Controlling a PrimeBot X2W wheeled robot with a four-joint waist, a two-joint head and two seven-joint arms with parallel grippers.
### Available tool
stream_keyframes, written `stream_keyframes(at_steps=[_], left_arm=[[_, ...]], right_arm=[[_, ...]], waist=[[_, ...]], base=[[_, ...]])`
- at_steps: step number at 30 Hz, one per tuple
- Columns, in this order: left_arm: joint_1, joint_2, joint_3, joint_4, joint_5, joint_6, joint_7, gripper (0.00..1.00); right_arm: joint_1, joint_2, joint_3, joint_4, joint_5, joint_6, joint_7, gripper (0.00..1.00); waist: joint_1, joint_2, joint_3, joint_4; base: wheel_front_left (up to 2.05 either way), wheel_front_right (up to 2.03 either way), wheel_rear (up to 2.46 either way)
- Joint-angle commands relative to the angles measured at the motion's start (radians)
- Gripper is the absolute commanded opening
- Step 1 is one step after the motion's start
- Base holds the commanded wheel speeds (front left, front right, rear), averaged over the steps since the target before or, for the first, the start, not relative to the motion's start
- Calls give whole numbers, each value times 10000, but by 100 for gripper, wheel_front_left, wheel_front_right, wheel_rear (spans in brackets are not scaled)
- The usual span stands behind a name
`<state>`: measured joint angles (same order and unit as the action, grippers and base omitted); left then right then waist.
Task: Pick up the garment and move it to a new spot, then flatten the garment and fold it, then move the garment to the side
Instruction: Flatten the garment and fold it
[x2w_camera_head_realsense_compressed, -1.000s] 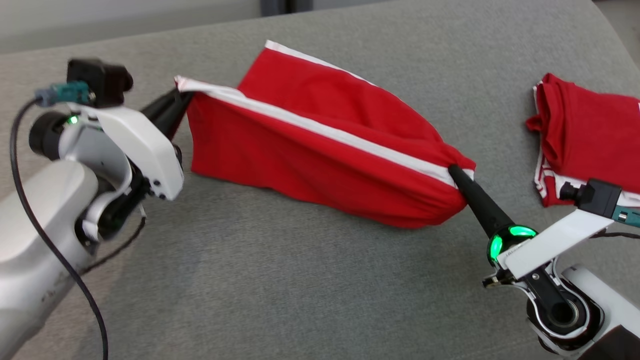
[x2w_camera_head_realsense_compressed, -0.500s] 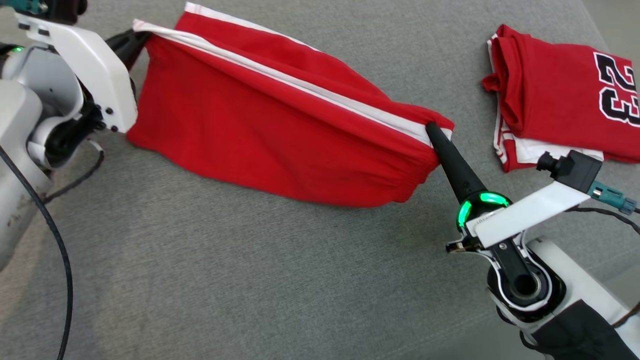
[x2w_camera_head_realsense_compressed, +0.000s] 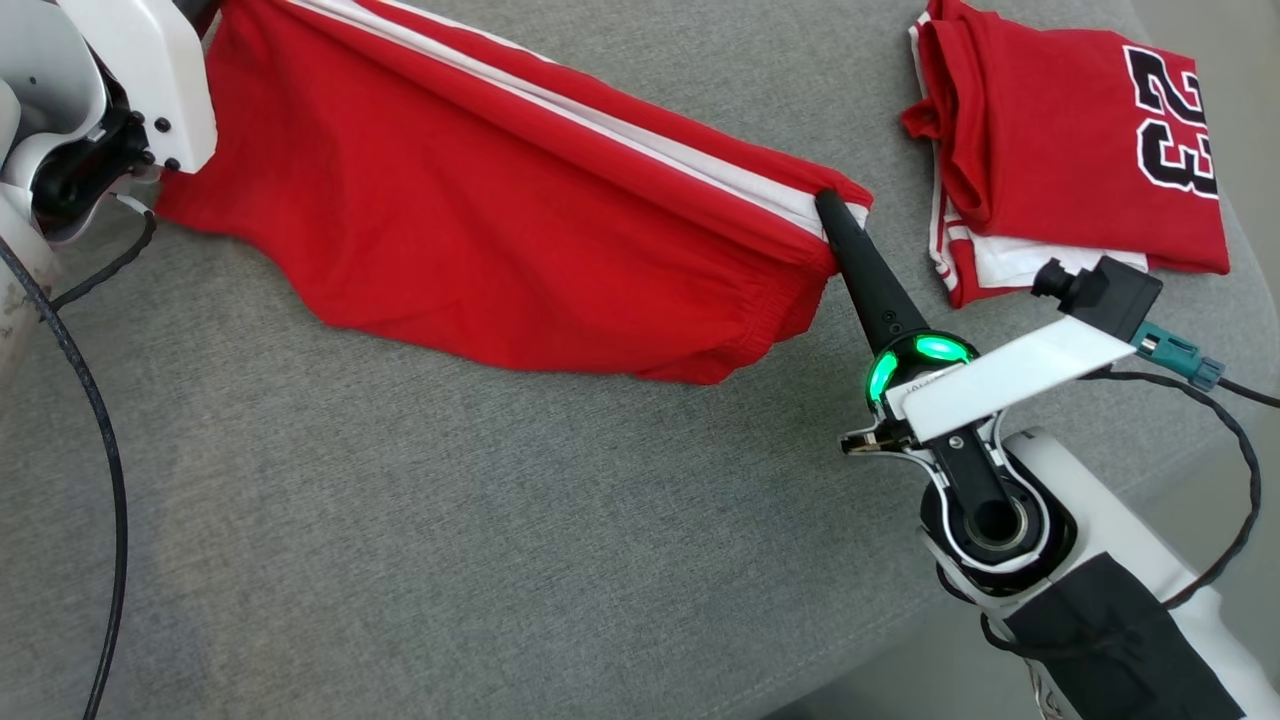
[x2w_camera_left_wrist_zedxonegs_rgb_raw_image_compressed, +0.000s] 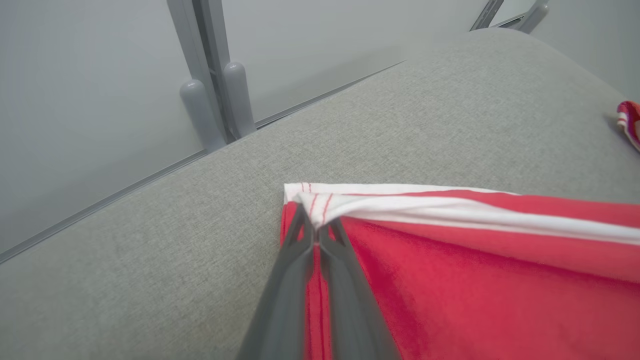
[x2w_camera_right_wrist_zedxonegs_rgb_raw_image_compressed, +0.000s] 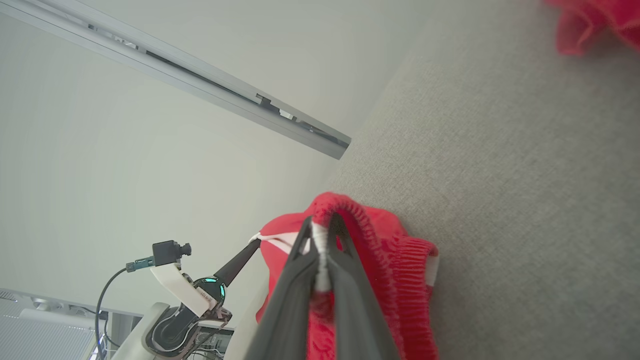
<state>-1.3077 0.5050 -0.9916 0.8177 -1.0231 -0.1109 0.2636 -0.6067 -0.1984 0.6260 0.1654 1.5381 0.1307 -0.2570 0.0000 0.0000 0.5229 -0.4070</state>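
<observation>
Two red garments are seen on one grey cushioned surface (x2w_camera_head_realsense_compressed: 450, 520) — the garment (x2w_camera_head_realsense_compressed: 520, 230) being handled and a folded jersey (x2w_camera_head_realsense_compressed: 1060, 130) numbered 23, apart at its right. The garment, red with white stripes and a gathered waistband, is held stretched between two grippers: the left gripper (x2w_camera_left_wrist_zedxonegs_rgb_raw_image_compressed: 315, 235) is clamped on a white-edged corner, the right gripper (x2w_camera_head_realsense_compressed: 828, 205) on the waistband — its lower edge sags onto the surface.
</observation>
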Motion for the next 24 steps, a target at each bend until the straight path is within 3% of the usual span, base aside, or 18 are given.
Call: stream_keyframes(at_steps=[1,8,10,11,12,13,14,15,16,24], left_arm=[[-182,116,6,195,60,30,-19,0],[-430,-107,-165,1092,108,-79,-116,0],[-446,-166,-190,1289,90,-106,-172,0],[-439,-194,-205,1366,75,-125,-188,11],[-440,-231,-211,1447,34,-139,-204,28],[-452,-281,-214,1499,-15,-154,-178,47],[-437,-333,-231,1537,-49,-150,-136,82],[-419,-384,-264,1558,-76,-163,-119,100],[-397,-433,-300,1563,-94,-174,-84,100],[-218,-592,-378,1425,-522,-203,-84,100]], right_arm=[[-68,-76,-41,55,-66,2,-114,0],[-419,174,254,381,-180,2,-117,0],[-507,206,366,433,-191,2,-109,13],[-554,225,401,469,-200,2,-108,22],[-596,247,415,486,-193,2,-109,28],[-644,248,458,497,-192,2,-106,42],[-665,228,505,517,-211,2,-98,50],[-685,205,543,555,-209,2,-97,87],[-718,188,573,583,-207,2,-98,100],[-857,166,597,736,-85,2,-95,100]], waist=[[0,0,47,-76],[0,0,121,-289],[0,0,130,-297],[0,0,128,-290],[0,0,123,-274],[0,0,117,-250],[0,0,109,-224],[0,0,98,-197],[0,0,85,-168],[0,0,-98,37]], base=[[0,0,0],[0,0,0],[0,0,0],[0,0,0],[0,0,0],[0,0,0],[0,0,0],[0,0,0],[0,0,0],[0,0,0]])
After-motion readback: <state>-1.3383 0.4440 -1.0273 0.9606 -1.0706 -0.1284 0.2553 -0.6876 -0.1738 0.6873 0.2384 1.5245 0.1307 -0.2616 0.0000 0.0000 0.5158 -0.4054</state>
